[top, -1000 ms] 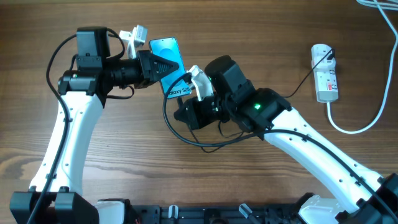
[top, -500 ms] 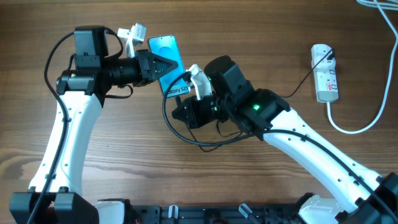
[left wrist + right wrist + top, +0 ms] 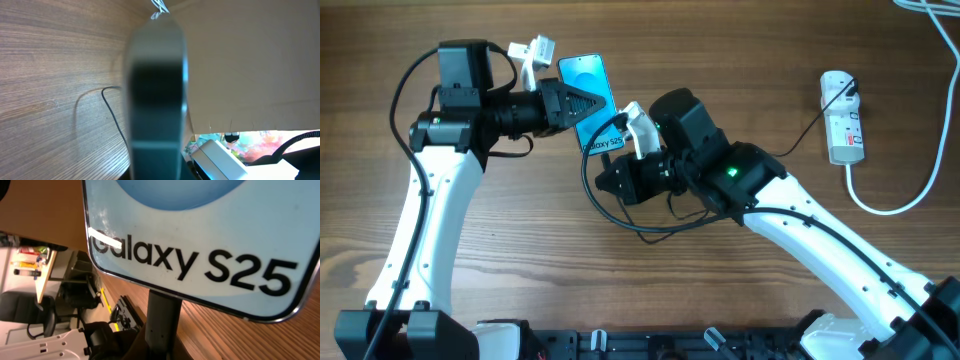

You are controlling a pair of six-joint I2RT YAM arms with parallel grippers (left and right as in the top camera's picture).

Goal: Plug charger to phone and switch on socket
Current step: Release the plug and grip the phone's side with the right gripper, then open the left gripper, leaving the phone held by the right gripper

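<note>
The left fingers (image 3: 570, 104) clamp the phone (image 3: 584, 76), raised off the surface (image 3: 520, 260), screen up. The right fingers (image 3: 617, 176) sit by its lettered end; they hold the charger's plug. The charger (image 3: 114, 117) loops beneath, and the socket (image 3: 844, 122) lies well apart on the right.

Cyan-blue phone (image 3: 584, 74) with black lettering, black charger (image 3: 113, 114), white socket (image 3: 844, 130) with red markings, brown wood-grain table (image 3: 620, 300)

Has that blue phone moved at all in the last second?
Yes, slightly. The phone has shifted left, away from the white power strip at the table's right.
</note>
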